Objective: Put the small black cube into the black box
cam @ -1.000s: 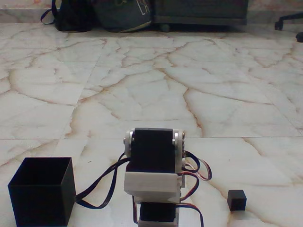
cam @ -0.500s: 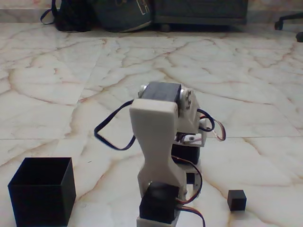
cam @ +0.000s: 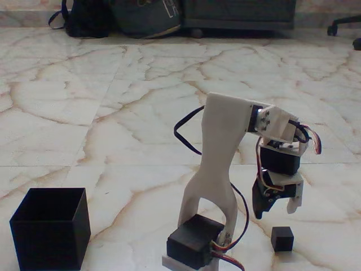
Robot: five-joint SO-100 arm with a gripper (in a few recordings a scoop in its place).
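The arm's base lies between small black cube [cam: 282,238] and black box [cam: 49,227]

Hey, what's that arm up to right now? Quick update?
End effector open, hanging just above the small black cube, not touching. Cube on the floor, right of the arm. Black box far left, open top. Nothing between them but the arm's own base.

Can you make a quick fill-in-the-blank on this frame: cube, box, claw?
1. In the fixed view, the small black cube lies on the marble floor to the ____ of the arm's base.
2. The claw hangs just ____ the cube, not touching it.
3. The black box stands at the lower ____ of the picture, open side up.
4. The claw holds ____.

Missing words: right; above; left; nothing
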